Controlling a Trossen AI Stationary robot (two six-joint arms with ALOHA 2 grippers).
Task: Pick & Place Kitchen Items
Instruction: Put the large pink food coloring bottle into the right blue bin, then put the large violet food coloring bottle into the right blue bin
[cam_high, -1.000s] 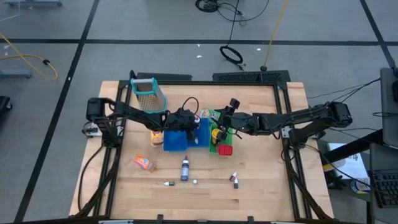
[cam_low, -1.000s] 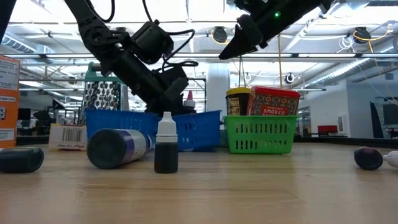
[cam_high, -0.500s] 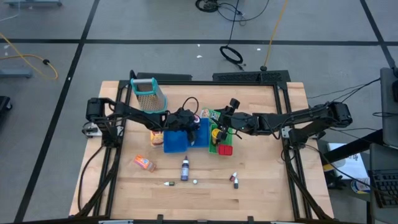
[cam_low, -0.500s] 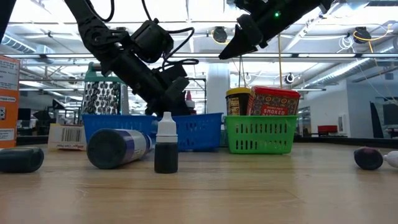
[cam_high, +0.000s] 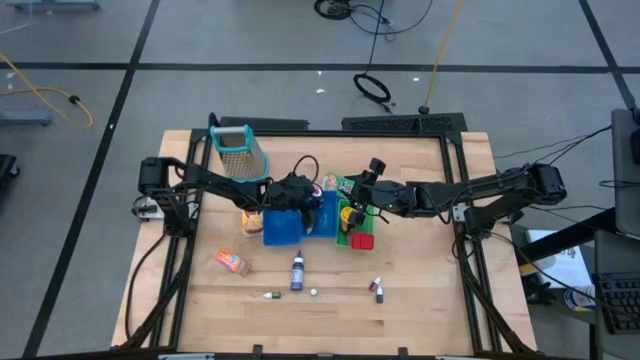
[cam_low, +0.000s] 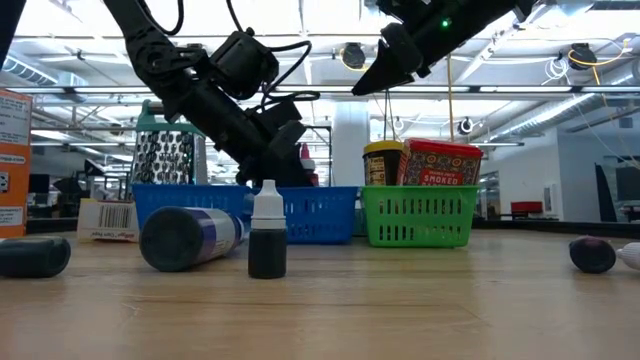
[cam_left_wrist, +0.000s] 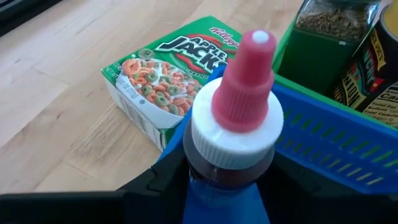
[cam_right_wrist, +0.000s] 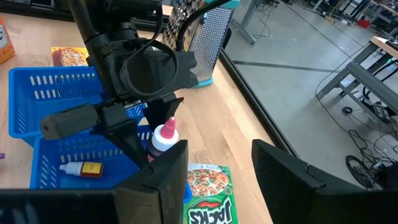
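Left gripper (cam_right_wrist: 144, 142): open around pink-capped bottle (cam_left_wrist: 239, 118) over blue basket (cam_high: 285, 226). Right gripper (cam_right_wrist: 214, 163): partly open, above green basket (cam_low: 418, 215). Wooden table (cam_high: 420, 290).

bottle (cam_left_wrist: 233, 134): pink tip, white cap | basket (cam_left_wrist: 329, 140): blue | cereal box (cam_left_wrist: 165, 78): green

Body of pink-capped bottle (cam_left_wrist: 239, 124) hidden between left end effector (cam_left_wrist: 205, 186) fingers. Jar (cam_left_wrist: 339, 31) beyond it cut off by frame edge, label unreadable.

3 baskets (cam_high: 285, 230), 1 grater (cam_high: 238, 150), 2 cereal boxes (cam_left_wrist: 168, 74).
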